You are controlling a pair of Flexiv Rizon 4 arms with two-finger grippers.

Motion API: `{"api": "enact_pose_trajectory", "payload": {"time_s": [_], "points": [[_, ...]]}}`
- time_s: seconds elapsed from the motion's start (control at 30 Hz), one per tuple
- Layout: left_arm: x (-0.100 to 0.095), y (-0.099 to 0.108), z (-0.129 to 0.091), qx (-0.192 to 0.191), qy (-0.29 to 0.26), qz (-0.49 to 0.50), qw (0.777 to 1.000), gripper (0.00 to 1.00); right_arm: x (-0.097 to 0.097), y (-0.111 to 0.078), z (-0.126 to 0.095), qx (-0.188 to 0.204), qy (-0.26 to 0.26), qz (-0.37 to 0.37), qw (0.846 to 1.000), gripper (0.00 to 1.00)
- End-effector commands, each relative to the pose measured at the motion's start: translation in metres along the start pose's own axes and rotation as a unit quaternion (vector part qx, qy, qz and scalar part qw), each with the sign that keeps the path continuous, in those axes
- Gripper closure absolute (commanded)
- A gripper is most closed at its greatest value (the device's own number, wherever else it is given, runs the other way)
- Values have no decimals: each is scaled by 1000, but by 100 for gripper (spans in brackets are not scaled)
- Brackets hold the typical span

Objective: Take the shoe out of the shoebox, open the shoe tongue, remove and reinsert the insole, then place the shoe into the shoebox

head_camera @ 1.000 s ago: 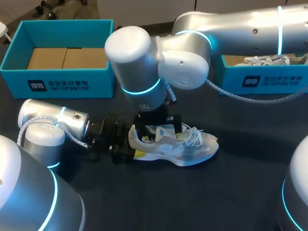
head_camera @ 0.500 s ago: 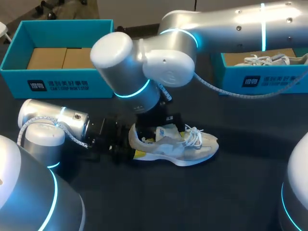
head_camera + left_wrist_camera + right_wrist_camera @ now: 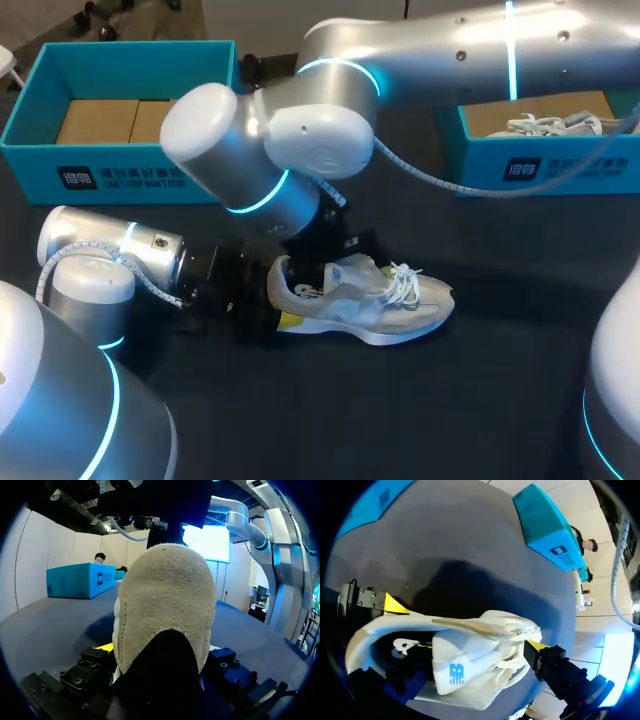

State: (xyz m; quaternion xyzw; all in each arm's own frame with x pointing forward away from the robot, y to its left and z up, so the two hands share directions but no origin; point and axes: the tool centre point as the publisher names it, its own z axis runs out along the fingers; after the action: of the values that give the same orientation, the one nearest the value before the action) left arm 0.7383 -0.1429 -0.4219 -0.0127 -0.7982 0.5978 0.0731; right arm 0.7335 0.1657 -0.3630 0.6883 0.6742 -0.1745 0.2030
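Observation:
A white and beige shoe (image 3: 365, 300) stands upright on the dark table, toe to the right. My left gripper (image 3: 280, 298) comes in low from the left and is shut on the heel. In the left wrist view the suede heel (image 3: 165, 610) fills the space between its fingers (image 3: 92, 665). My right arm reaches past the middle, and its gripper (image 3: 335, 258) hangs open over the shoe's mouth. In the right wrist view the tongue (image 3: 462, 667) and laces lie between the right gripper's (image 3: 482, 647) spread fingers, one yellow tip (image 3: 537, 645) beside the laces.
An open teal shoebox (image 3: 120, 165) with a cardboard floor stands at the back left. A second teal box (image 3: 560, 165) at the back right holds another white shoe (image 3: 555, 125). The right arm's elbow hangs above the table between the boxes.
The right arm's wrist and forearm have swung to the left over the shoe, while its gripper stays at the shoe's mouth. The shoe and the left gripper have not moved.

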Motion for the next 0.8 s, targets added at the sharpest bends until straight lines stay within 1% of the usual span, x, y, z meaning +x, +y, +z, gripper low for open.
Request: {"api": "enact_pose_trajectory", "payload": {"time_s": [0.03,0.37,0.63,0.67,0.73,0.8], "points": [[0,1,0,0,-1,0,1000,100,0,-6,-2,-3,-23,78,997,0],[0,1,0,0,-1,0,1000,100,-17,-4,-16,-1,-33,83,996,0],[0,1,0,0,-1,0,1000,100,-27,-5,-21,4,-22,106,994,0],[0,1,0,0,-1,0,1000,100,-28,-6,-22,3,-18,112,994,21],[0,1,0,0,-1,0,1000,100,-31,-6,-21,3,-12,117,993,51],[0,1,0,0,-1,0,1000,100,-34,-6,-21,2,-7,125,992,58]]}}
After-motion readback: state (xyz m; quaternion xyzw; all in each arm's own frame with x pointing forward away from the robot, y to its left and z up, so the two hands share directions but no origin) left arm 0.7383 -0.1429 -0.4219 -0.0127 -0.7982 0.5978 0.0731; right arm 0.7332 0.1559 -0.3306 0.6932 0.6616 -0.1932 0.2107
